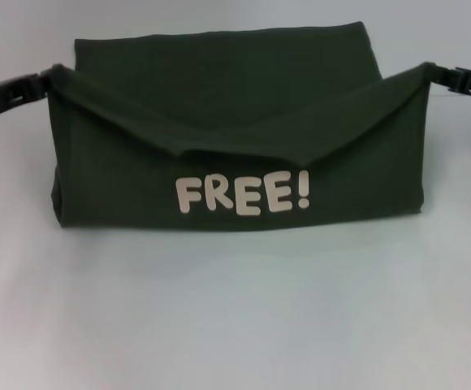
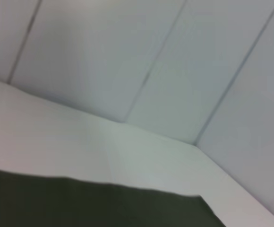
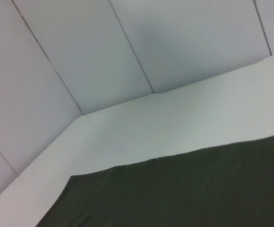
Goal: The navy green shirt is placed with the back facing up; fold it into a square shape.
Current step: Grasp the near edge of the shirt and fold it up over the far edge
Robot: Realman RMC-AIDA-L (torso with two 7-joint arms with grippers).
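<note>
Head view: navy green shirt (image 1: 235, 154) mid-bench, already narrowed to a wide band. Near edge lifted, printed side with cream "FREE!" lettering (image 1: 243, 195) facing the camera. Top edge sags in a shallow V between two raised corners.

Left gripper (image 1: 47, 84) at the shirt's left upper corner, right gripper (image 1: 435, 75) at the right upper corner; each set of jaws looks clamped on cloth, corners pulled taut outward. Both wrist views show only dark fabric, white bench (image 1: 235, 325) and panelled wall (image 2: 175, 56); no jaws visible there.

Judgement: fold in progress, lifted half being carried over the back half. To do it well, move both arms together at equal height, keep tension so the sag flattens, land corners short of the far edge squarely, release only once cloth lies down.
</note>
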